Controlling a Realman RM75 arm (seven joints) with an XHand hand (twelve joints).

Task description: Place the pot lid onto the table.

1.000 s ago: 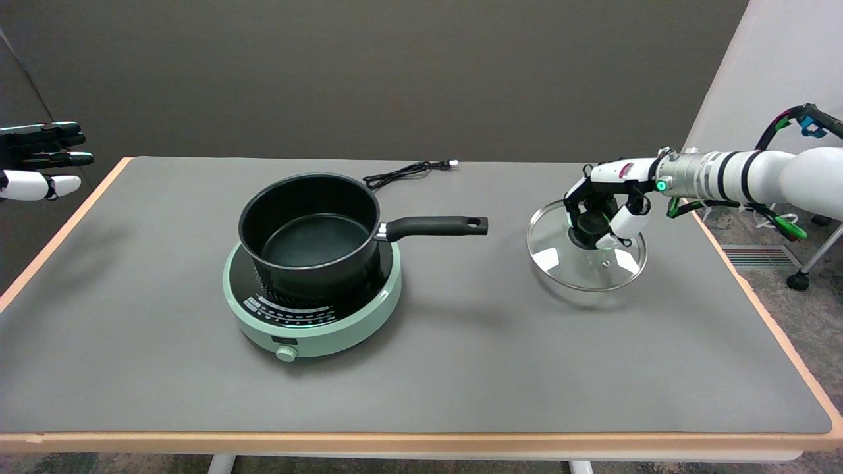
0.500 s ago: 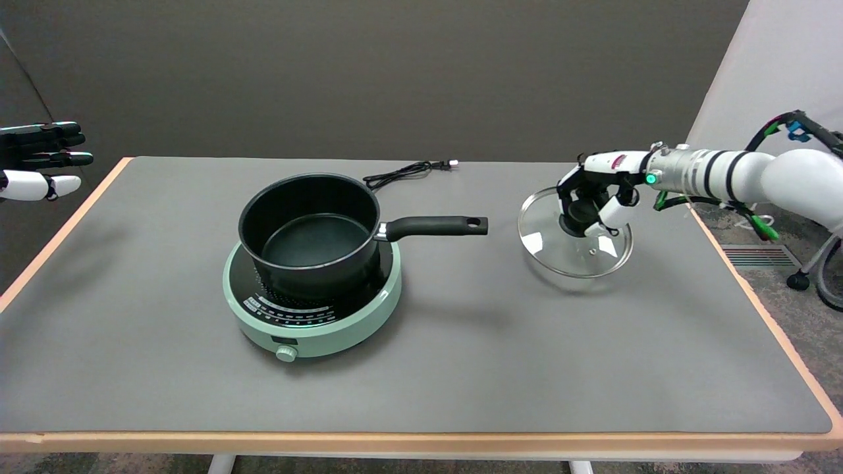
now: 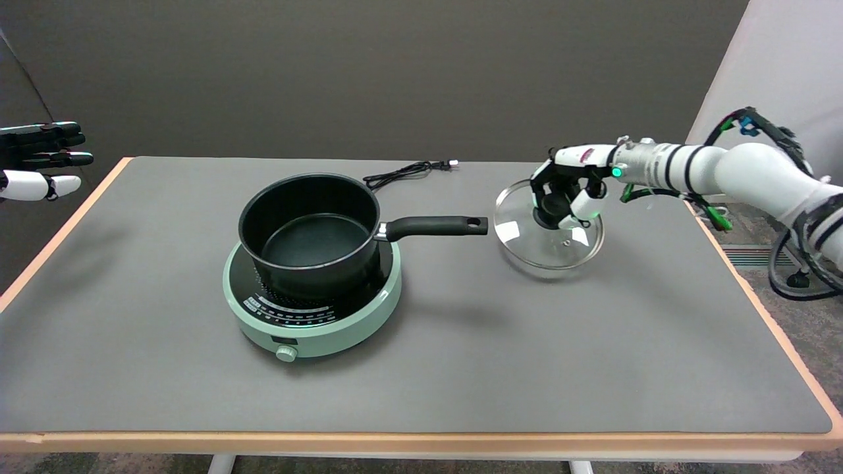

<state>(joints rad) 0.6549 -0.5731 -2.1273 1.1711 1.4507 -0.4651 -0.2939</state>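
- the right hand [image 3: 568,195] grips the black knob of a glass pot lid [image 3: 527,240], which is tilted just right of the pot handle's tip.
- a black pot [image 3: 309,234] sits on a green hotplate [image 3: 369,309] on the grey tabletop [image 3: 527,368].
- a black cord [image 3: 402,172] lies behind the pot.
- the idle left hand [image 3: 36,161] hangs at upper left.

Right arm [image 3: 724,172] extends in from the right, roughly level. Right hand [image 3: 566,191] points forward and partly down, fingers curled closed around a knob. Wrist light shows green.
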